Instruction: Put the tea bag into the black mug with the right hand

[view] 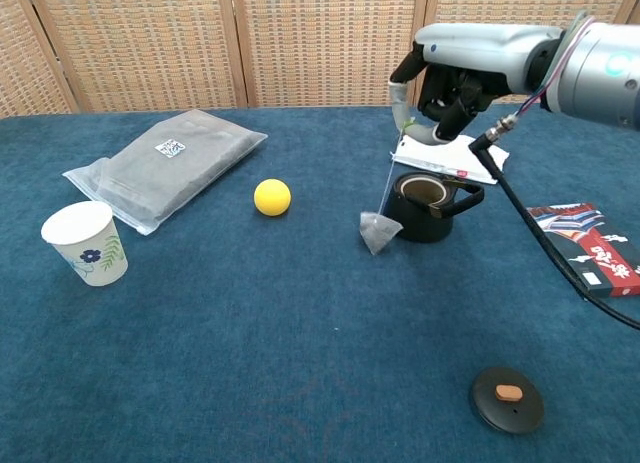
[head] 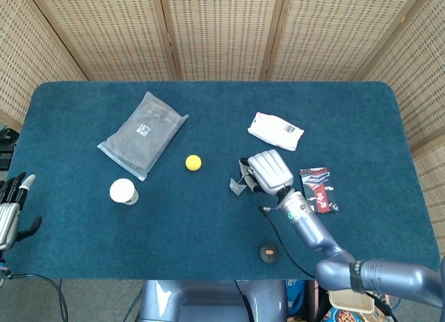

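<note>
- Two hands are on show: the right hand is up above the table, while the left hand is over the table's near-left edge, fingers apart and holding nothing.
- Right hand's fingers are curled in, pinching the top of a thin string just above the black mug.
- Dangling from that string is the tea bag, hanging in the air just to the left of the mug, tilted, outside the rim.
- From the head view the tea bag shows just left of the right hand, and the hand covers the mug there.
- Mug stands upright and open, handle pointing right in the chest view; whether the bag touches its side, I cannot tell.
- Just behind the mug lies a white packet; a red and black box lies well to its right.
- Near the front edge rests a round black lid, apart from the mug.
- Over on the left: a yellow ball, a grey plastic pouch and a white paper cup standing upright.
- Black cable trails from the right wrist down across the table.
</note>
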